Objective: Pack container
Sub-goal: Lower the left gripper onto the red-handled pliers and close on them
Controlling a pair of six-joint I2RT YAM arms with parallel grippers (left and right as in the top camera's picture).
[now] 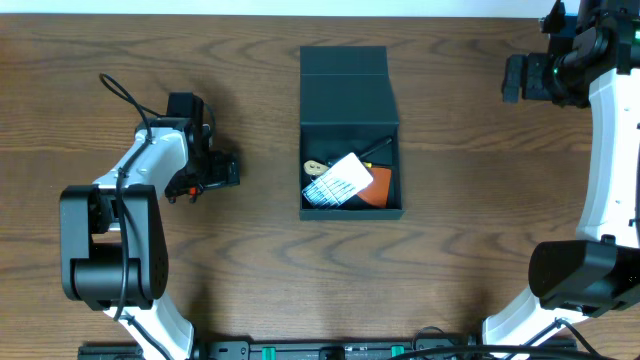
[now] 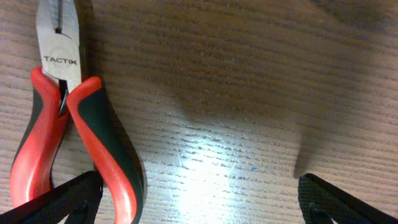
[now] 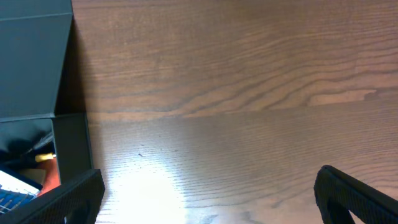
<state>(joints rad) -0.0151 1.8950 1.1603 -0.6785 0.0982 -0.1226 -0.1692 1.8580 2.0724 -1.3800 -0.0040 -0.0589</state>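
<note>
The container (image 1: pixel 350 212) is a dark teal box in the middle of the table, its flap lid (image 1: pixel 345 75) folded back and open. Inside lie a blue-and-white ribbed case (image 1: pixel 337 182) and an orange item (image 1: pixel 378 187). Red-and-black pliers (image 2: pixel 62 106) marked TACTIX lie on the wood under my left gripper (image 2: pixel 199 205), which is open; one handle runs in just beside the left fingertip (image 2: pixel 59 199). In the overhead view my left gripper (image 1: pixel 218 170) sits left of the box. My right gripper (image 3: pixel 208 202) is open over bare wood, at the far right (image 1: pixel 512 78).
The right wrist view shows the box's lid (image 3: pixel 34 62) and its side wall (image 3: pixel 71 146) at the left edge. Brown wooden tabletop (image 1: pixel 460 200) surrounds the box. The two arm bases (image 1: pixel 110 260) stand at the front corners.
</note>
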